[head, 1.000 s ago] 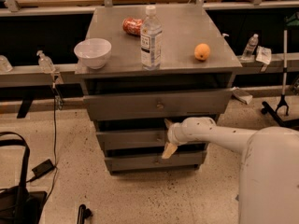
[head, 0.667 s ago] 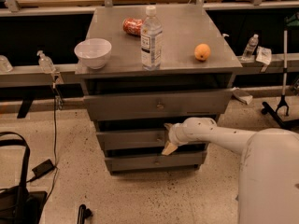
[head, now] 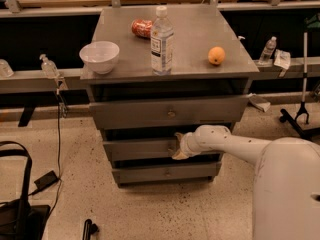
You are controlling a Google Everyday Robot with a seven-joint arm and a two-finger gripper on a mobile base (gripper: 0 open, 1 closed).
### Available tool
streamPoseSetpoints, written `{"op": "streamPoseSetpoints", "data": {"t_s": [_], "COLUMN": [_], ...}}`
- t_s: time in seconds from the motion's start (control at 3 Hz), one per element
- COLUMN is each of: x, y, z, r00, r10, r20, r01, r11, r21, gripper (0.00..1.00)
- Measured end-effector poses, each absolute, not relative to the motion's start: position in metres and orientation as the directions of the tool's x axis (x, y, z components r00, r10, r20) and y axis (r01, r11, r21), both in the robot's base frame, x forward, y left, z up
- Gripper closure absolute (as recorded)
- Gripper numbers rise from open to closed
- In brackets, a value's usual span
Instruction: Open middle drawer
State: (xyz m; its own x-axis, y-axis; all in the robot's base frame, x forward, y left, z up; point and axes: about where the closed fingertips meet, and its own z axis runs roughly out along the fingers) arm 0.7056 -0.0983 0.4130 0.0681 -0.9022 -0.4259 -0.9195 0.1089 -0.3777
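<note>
The middle drawer is a grey metal front between a taller top drawer and a narrower bottom drawer in a grey cabinet. My gripper is at the centre of the middle drawer's front, right where its knob sits, and the knob shows between its open fingers. My white arm reaches in from the lower right. The top drawer's front sticks out a little past the two below it.
On the cabinet top stand a white bowl, a water bottle, an orange and a red can. A black bag and a cable lie on the floor at left. A black stand is at right.
My gripper has partly closed at the middle drawer's centre. The drawers do not visibly differ.
</note>
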Motion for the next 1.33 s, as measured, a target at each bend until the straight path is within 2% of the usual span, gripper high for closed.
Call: {"op": "streamPoseSetpoints", "data": {"t_s": [0.33, 1.33], "x": [0.706, 0.705], "y": [-0.098, -0.098], "z": [0.416, 0.427], "r00": [0.068, 0.068], "r10": [-0.902, -0.902], "r20": [-0.426, -0.426], "r01": [-0.92, -0.92], "r11": [0.109, 0.109], "r21": [-0.378, -0.377], "gripper": [0.49, 0.5]}}
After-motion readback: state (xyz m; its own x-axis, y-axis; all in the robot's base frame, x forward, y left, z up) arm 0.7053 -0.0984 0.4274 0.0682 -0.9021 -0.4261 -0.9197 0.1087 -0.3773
